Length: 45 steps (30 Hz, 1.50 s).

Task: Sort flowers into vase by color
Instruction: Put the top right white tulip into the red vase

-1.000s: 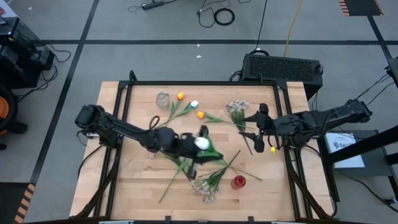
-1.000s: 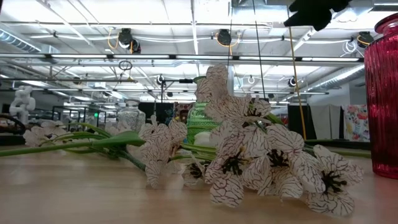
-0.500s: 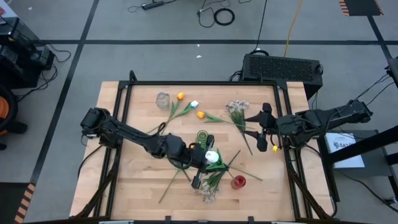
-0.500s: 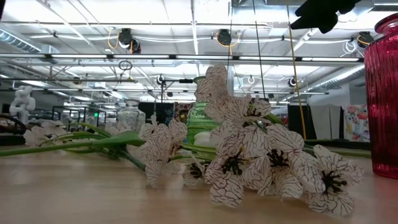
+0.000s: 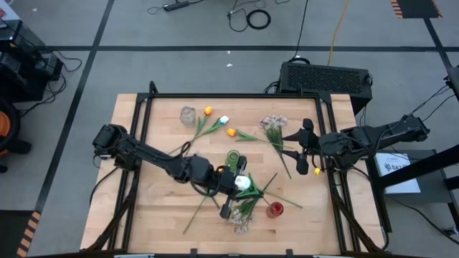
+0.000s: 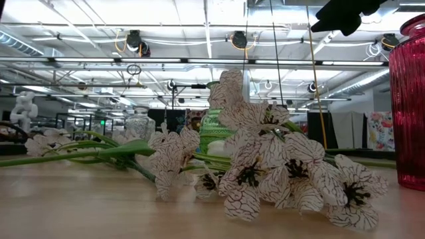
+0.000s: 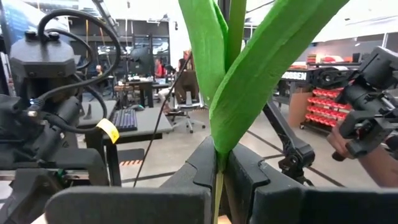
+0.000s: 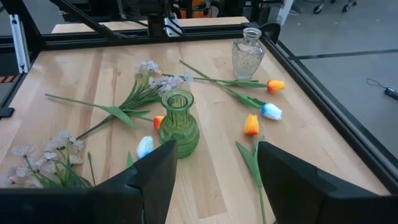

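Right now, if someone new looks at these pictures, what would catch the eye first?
The left hand, near the table's middle, is shut on a white tulip beside the green vase. A bushy pale spray fills the low view, next to a red vase. The right hand hovers open at the right side.

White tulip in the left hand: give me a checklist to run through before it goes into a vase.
1. Left hand shut on the white tulip stem: ok.
2. Tulip head over the green vase mouth: not ok, it sits beside the vase.
3. Green vase upright: ok.
4. Right hand out of the way: ok, open, near the table's right edge.
5. Red vase clear of the swing: cannot tell, it stands close by.
6. Lower stem free of the flowers lying underneath: cannot tell.
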Motion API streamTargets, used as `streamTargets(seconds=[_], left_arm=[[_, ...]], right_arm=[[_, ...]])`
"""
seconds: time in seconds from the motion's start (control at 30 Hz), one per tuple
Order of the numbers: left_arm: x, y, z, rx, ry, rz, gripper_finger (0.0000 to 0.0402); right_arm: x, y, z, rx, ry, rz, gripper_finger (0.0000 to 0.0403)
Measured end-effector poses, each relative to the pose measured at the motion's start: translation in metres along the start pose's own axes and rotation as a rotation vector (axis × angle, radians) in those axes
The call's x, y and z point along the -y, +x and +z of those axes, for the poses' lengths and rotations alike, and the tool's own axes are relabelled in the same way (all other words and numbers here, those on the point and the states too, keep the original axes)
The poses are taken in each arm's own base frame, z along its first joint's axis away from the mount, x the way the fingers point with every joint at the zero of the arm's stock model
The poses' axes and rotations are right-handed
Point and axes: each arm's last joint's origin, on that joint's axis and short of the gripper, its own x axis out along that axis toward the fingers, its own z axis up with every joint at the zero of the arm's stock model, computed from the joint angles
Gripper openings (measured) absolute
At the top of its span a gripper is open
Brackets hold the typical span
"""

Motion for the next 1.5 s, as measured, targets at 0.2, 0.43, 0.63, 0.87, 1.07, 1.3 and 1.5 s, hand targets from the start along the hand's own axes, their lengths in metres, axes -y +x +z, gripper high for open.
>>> streamTargets(seconds=[0.2, 0.43, 0.63, 0.87, 1.07, 1.3, 1.5], left_arm=[[0.0, 0.0, 0.0, -0.004, 0.001, 0.0, 0.0022], [-0.002, 0.006, -0.018, -0.043, 0.032, 0.048, 0.0022], [-0.008, 0.014, -0.026, -0.053, 0.028, 0.067, 0.0022], [-0.01, 0.014, -0.026, -0.053, 0.004, 0.067, 0.0022], [-0.009, 0.014, -0.026, -0.049, 0.003, 0.064, 0.0022], [-0.009, 0.014, -0.026, -0.053, 0.001, 0.061, 0.0022], [-0.006, 0.013, -0.032, -0.115, -0.001, 0.057, 0.0022]], right_arm=[[0.0, 0.0, 0.0, 0.0, -0.001, 0.0, 0.0214], [0.0, 0.0, 0.0, 0.001, -0.017, 0.001, 0.0215], [0.0, 0.0, 0.0, 0.002, -0.016, 0.001, 0.0215], [0.0, 0.0, 0.0, 0.002, -0.016, 0.001, 0.0215], [0.0, 0.0, 0.0, 0.002, -0.016, 0.001, 0.0215], [0.0, 0.0, 0.0, 0.002, -0.016, 0.001, 0.0215], [0.0, 0.0, 0.0, 0.001, -0.016, 0.001, 0.0215]])
